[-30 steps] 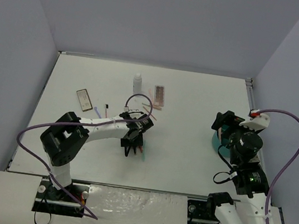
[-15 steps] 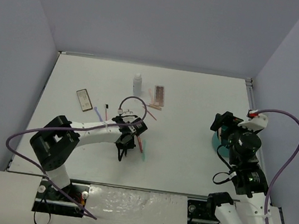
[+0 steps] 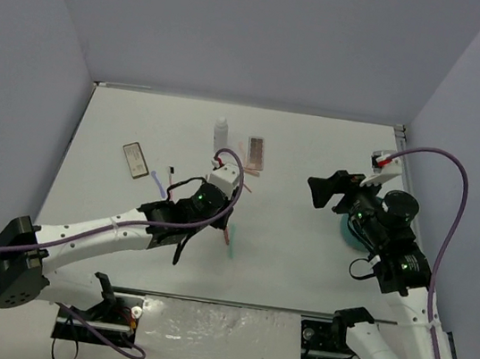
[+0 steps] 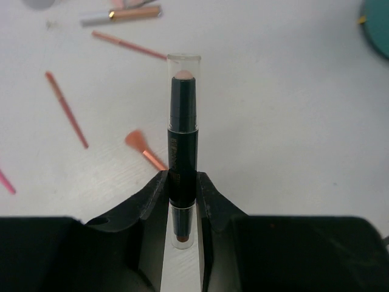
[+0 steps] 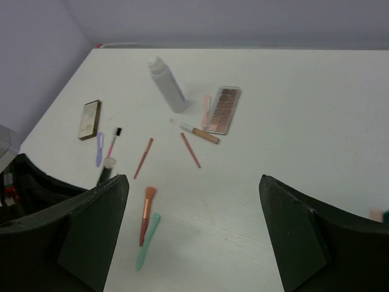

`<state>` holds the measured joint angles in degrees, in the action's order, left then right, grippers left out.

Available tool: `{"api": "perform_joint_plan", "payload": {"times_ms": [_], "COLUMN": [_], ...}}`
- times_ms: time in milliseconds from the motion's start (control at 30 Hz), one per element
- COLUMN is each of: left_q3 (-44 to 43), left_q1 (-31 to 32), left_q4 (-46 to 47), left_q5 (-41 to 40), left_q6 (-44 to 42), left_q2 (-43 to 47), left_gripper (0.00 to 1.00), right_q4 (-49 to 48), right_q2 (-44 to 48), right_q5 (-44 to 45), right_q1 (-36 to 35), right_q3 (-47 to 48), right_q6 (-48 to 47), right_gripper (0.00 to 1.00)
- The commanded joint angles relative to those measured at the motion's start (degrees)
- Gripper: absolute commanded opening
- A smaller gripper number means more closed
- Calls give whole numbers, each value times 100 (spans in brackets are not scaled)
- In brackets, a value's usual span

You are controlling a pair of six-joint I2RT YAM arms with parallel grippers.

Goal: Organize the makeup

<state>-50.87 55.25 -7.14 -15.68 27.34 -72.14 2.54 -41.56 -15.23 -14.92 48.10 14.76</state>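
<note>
Both arms have shifted: the left one has unfolded from its crouch and reached forward, its jaws closed down from a wider gap, while the right one has swung inward off the tub.

The counter (image 3: 316,155) is walled at the left, back and right. A broad bare stretch lies between the scattered cosmetics at left-centre and the round teal tub (image 4: 378,27) near the right edge, so there is free room for a carry across. The right arm stands over that tub and hides most of it from above, so whether anything already lies inside cannot be told.

The right pincer (image 5: 194,237) gapes wide and holds nothing. The left pincer (image 4: 182,185) is clamped narrowly on a black stick (image 4: 183,121) with a clear cap, apparently raised off the surface.

The job looks barely begun, with one item in hand and the rest loose. The larger palette (image 5: 222,110) lies near the back, just beside the upright whitish bottle (image 5: 168,85), which a careless sweep could tip. The smaller palette (image 5: 90,119) sits well apart, toward the left wall. Nearer lie a teal stick (image 5: 148,241) and an orange-handled brush (image 5: 146,213), touching or nearly so, then two thin brown pencils (image 5: 143,157) and a purple stick (image 5: 99,149).
</note>
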Motion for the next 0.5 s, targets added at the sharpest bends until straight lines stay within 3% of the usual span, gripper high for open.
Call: {"api": "perform_joint_plan", "payload": {"times_ms": [0,467], "left_q3": [-450,-1289], "left_q1": [177,267], "left_q4": [1666,2780], "left_q5": [808,2070], "left_q6": [-1670,-1919], "left_q2": [-28,-569], "left_gripper": [0,0], "right_q4": [-542,-959], "right_q2": [-356,-705], "right_q5": [-1512,-1650], "right_q1": [-179,-579], "right_q3": [490,312], "right_q6": [337,626], "right_gripper": [85,81]}}
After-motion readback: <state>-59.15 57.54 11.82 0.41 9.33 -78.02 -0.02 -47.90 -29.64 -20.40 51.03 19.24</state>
